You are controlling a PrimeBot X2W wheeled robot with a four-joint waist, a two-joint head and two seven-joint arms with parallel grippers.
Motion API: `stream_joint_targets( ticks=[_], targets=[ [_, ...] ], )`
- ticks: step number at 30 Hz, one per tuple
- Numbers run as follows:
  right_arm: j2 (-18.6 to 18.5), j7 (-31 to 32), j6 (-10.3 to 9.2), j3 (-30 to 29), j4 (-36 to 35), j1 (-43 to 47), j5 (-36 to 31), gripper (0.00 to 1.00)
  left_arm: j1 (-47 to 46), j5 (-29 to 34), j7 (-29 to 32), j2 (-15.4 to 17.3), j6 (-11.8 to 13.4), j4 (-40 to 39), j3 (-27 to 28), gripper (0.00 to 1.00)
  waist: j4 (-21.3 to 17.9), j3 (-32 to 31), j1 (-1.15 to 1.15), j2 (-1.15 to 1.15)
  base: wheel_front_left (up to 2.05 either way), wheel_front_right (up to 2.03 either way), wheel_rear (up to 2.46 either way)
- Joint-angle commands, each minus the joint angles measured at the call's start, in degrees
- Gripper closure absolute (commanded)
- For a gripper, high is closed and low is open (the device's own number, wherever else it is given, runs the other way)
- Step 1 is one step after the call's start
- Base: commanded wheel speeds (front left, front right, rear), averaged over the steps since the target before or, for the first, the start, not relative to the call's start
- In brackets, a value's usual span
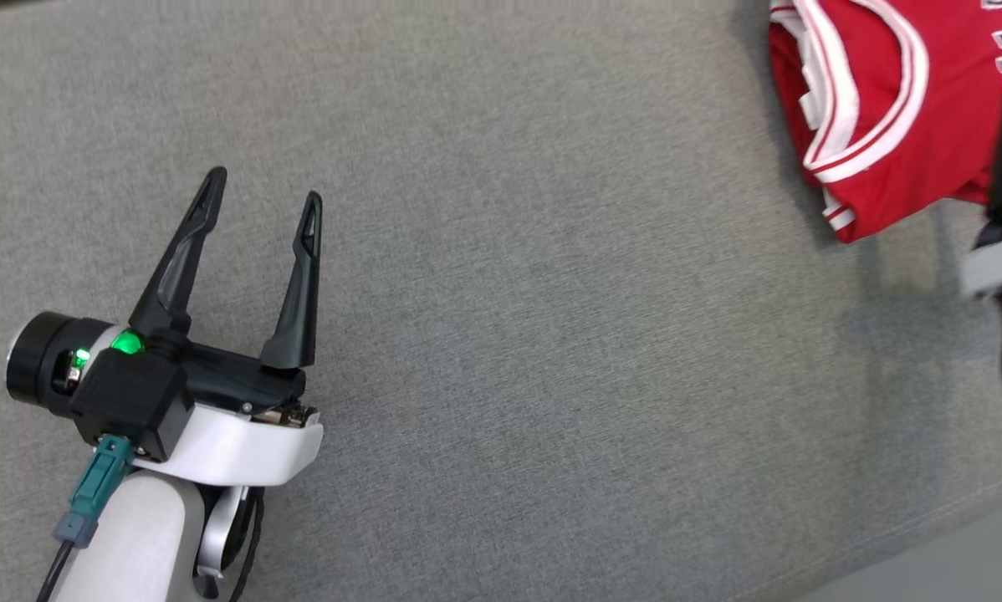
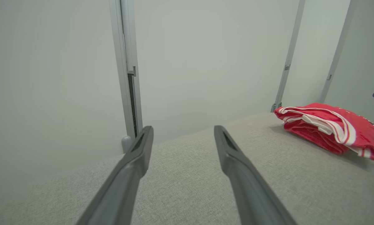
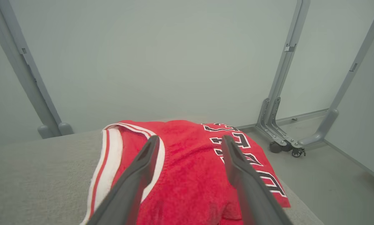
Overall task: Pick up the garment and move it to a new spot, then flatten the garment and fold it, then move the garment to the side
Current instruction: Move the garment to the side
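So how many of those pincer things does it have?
2. The left tool hovers open over the grey surface; the right tool is open over the red jersey at its right end.

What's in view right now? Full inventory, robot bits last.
jersey: one, red with white trim and black letters, folded, far right of the table
table: one, grey fabric top, under the jersey
posts: several, grey metal, beyond the table's far edge
casters: two, dark, at a post foot on the floor
floor: grey, right of the table
wall: pale, behind the posts
left gripper: one, dark fingers, open, over bare table at left
right gripper: one, dark fingers, open, over the jersey
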Motion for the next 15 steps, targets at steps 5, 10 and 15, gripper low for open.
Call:
stream_joint_targets(
  ticks=[5, 10, 15],
  targets=[
    [5.27, -0.26, -0.09, 0.9, -9.65, 9.12, -2.87, 0.0, 2.34, -1.03, -0.28, -0.22, 1.06, 0.6, 0.46, 0.0, 0.0, -3.5, 0.0, 0.0, 0.0, 0.0, 0.0],
    [8.73, -0.28, -0.09, 2.77, -16.72, 15.71, -5.77, 0.0, 4.23, -2.19, -0.98, -0.88, 2.29, 2.07, 1.23, 0.0, 2.42, -5.78, 0.0, 0.0, 0.0, 0.0, 0.0],
    [10.62, 0.88, -0.09, 2.3, -22.47, 20.69, -8.27, 0.0, 6.12, -3.57, -2.2, -2.2, 3.51, 4.36, 2.08, 0.0, 7.12, -8.34, 0.0, 0.0, 0.0, 0.0, 0.0]
  ],
)
